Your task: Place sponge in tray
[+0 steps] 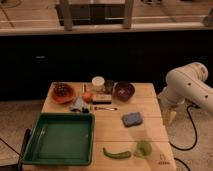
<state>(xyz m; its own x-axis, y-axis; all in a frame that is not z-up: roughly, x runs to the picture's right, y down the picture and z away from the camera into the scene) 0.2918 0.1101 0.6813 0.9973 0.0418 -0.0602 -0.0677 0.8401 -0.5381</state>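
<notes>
The small blue sponge [132, 119] lies flat on the wooden table, right of centre. The large dark green tray [36, 150] sits at the table's front left corner with nothing in it. My gripper [170, 118] hangs from the white arm [187, 87] just off the table's right edge. It points down, a short way right of the sponge and apart from it, and stands open with nothing in it.
At the back stand an orange-red bowl [62, 93], a white jar [98, 82], a dark bowl [124, 90], an orange [88, 96], a grey-blue cloth [78, 103] and a dark block [102, 98]. A fork [103, 108] lies mid-table. A green pepper [117, 153] and green cup [143, 148] sit at the front.
</notes>
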